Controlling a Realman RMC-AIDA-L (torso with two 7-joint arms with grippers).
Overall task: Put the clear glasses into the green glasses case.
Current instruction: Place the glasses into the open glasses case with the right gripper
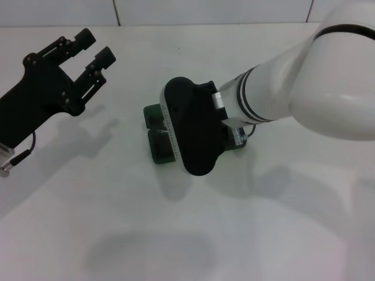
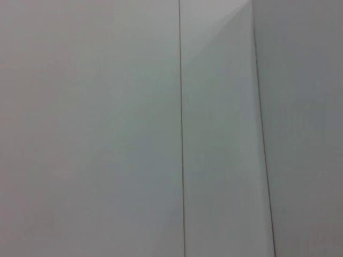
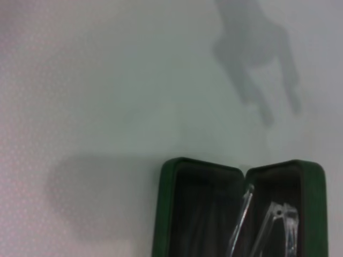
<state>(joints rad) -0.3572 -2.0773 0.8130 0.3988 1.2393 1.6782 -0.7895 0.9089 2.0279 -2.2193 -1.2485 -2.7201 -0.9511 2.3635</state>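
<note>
The green glasses case (image 1: 158, 147) lies open at the middle of the white table, mostly covered in the head view by my right gripper (image 1: 192, 132), which hangs directly over it. The right wrist view shows both dark-lined halves of the green glasses case (image 3: 161, 214). The clear glasses (image 3: 278, 218) show against that lining, with thin arms and a hinge visible. Whether they rest in the case or are held above it, I cannot tell. My left gripper (image 1: 95, 47) is open and holds nothing, raised at the far left, well away from the case.
The white table (image 1: 281, 234) stretches on all sides of the case. A tiled wall (image 1: 176, 12) runs along the back edge. The left wrist view shows only white panels (image 2: 107, 134) with dark seams.
</note>
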